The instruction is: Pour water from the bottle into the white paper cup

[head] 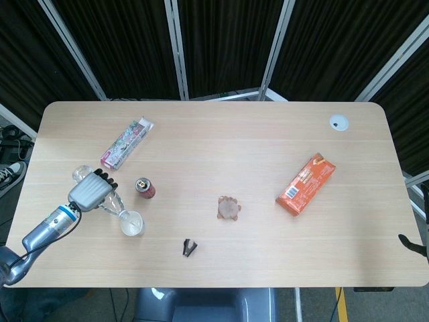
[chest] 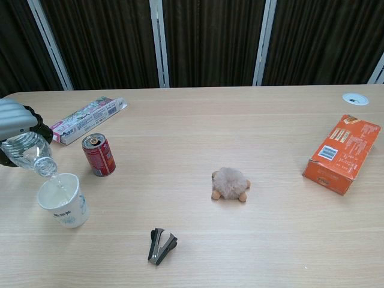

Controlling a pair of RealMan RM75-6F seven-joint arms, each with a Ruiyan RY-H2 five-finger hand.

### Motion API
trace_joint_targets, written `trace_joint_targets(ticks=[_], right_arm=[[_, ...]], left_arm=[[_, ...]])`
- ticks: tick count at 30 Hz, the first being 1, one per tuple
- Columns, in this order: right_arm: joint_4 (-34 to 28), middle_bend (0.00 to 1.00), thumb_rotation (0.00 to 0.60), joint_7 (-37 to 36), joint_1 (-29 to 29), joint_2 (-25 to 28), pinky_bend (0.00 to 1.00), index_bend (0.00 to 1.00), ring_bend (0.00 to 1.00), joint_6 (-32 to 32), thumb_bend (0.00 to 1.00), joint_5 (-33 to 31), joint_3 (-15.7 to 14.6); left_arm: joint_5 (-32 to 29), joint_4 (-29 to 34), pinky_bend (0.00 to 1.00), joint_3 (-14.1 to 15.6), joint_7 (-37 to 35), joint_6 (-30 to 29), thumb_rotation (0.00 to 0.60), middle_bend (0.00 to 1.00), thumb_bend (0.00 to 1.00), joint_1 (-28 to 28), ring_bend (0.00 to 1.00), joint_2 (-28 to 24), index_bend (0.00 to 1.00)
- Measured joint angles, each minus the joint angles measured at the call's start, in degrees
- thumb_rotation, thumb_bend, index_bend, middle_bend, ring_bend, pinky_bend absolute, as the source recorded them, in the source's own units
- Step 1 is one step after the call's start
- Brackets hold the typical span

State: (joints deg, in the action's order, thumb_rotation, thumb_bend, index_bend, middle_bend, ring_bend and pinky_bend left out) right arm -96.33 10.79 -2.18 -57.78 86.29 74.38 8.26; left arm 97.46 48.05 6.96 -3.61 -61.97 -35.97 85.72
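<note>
My left hand (head: 88, 192) (chest: 15, 120) grips a clear plastic water bottle (chest: 31, 153) (head: 111, 203), tilted steeply with its neck down and to the right. The open mouth hangs just above the rim of the white paper cup (chest: 62, 200) (head: 132, 223), and a thin stream of water runs into the cup. The cup stands upright on the table near the front left. The right hand shows only partly, at the right edge of the head view.
A red soda can (chest: 99, 155) stands just right of the cup and bottle. Behind lies a flat patterned packet (chest: 87, 119). A small plush toy (chest: 230, 183), a black staple remover (chest: 161, 245) and an orange box (chest: 342, 153) lie further right on the wooden table (chest: 198, 120).
</note>
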Motion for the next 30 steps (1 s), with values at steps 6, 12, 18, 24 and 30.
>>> trace_joint_targets(ticks=[6,12,18,24,30], right_arm=[[0.01,0.0,0.6,-0.02,0.04,0.03,0.0,0.0,0.0,0.02,0.0,-0.12,0.04],[-0.01,0.0,0.6,0.17,0.02,0.0,0.0,0.0,0.0,-0.07,0.0,-0.26,0.05],[0.01,0.0,0.6,0.33,0.0,-0.06,0.0,0.0,0.0,-0.16,0.0,-0.48,0.08],[0.02,0.0,0.6,0.74,-0.16,-0.24,0.0,0.0,0.0,-0.43,0.0,-0.42,-0.05],[-0.04,0.0,0.6,1.02,-0.17,-0.37,0.0,0.0,0.0,-0.34,0.0,-0.45,-0.03]], left_arm=[[-0.11,-0.38,0.39,0.11,0.24,-0.05,0.6,0.53,0.38,0.1,0.39,0.17,0.63],[-0.21,-0.91,0.39,0.18,-1.13,-0.3,0.6,0.53,0.38,0.25,0.39,0.4,0.63],[-0.23,-0.7,0.39,0.24,-8.16,-1.45,0.6,0.53,0.37,0.42,0.39,0.25,0.63],[-0.75,-0.57,0.39,0.34,-19.09,-2.41,0.6,0.54,0.32,0.87,0.39,-0.38,0.63],[-3.65,0.61,0.39,-1.07,-33.13,-2.39,0.6,0.54,0.31,1.63,0.39,-0.66,0.63]])
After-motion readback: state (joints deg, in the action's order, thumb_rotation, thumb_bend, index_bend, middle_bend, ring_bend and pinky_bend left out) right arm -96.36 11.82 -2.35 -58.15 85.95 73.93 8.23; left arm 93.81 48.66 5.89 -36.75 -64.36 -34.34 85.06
